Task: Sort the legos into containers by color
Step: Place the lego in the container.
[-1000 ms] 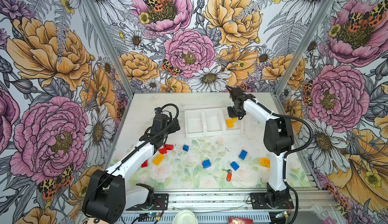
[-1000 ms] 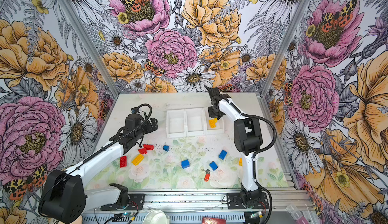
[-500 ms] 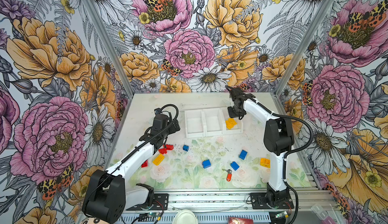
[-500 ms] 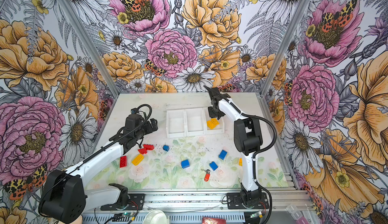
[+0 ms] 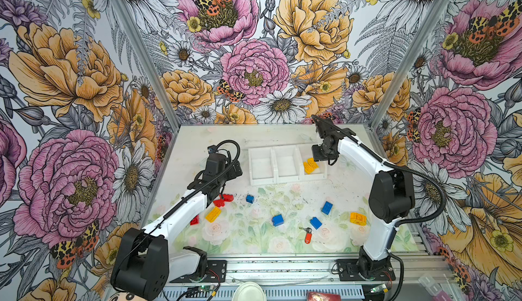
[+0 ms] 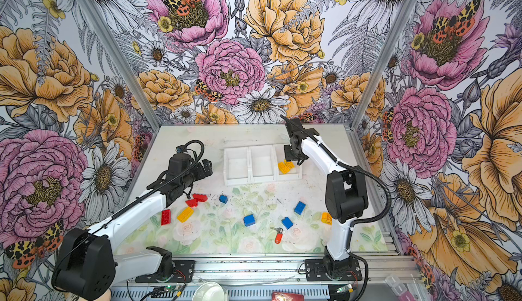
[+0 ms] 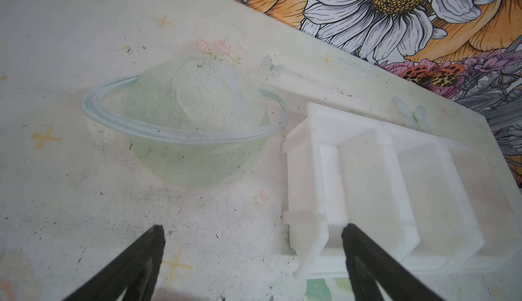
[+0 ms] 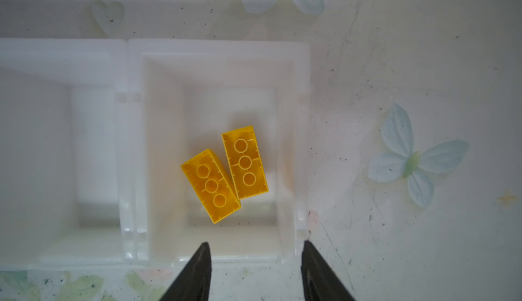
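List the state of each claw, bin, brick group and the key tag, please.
left claw: open, empty.
right claw: open, empty, over end bin.
end bin: holds two yellow bricks, undersides up.
middle bin: empty.
third bin: empty.
loose bricks: lying on the table, unsorted.
key tag: lying flat on the table.

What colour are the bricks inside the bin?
The bricks are yellow; right wrist view shows it best.

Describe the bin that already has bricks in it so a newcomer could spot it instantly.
Toward the back of the table sits a row of three white bins. Take the end bin below the right gripper. Only it holds anything: two yellow bricks lying underside-up; its neighbours hold none.
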You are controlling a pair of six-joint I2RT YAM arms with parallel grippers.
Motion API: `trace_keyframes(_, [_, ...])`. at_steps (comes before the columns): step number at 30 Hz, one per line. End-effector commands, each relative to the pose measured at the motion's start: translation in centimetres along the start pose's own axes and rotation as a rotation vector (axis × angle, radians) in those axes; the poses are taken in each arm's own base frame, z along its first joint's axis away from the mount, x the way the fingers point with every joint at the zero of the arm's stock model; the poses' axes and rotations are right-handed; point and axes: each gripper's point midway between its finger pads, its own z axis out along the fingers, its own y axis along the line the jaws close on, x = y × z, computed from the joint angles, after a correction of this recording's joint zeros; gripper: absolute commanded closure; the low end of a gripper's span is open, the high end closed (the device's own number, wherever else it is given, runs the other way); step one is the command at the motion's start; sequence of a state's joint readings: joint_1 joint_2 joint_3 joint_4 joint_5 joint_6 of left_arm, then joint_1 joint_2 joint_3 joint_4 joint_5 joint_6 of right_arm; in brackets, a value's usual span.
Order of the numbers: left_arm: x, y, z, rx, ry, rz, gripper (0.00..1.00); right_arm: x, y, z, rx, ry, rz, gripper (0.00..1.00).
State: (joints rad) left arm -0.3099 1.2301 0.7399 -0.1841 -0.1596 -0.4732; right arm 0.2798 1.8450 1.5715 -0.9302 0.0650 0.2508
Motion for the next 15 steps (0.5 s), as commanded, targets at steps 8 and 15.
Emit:
trace_keyframes(8, [0.4, 0.7, 0.3, -0.009, 0.005, -0.019, 0.01, 9.0, -3.1, -2.1, -0.056, 0.094, 0.237, 0.35])
trace_keyframes(15, [0.6, 0.7, 0.5, 0.003, 0.012, -0.022, 0.01, 16.7, -5.8, -1.9, -0.002, 0.188, 0.398, 0.21])
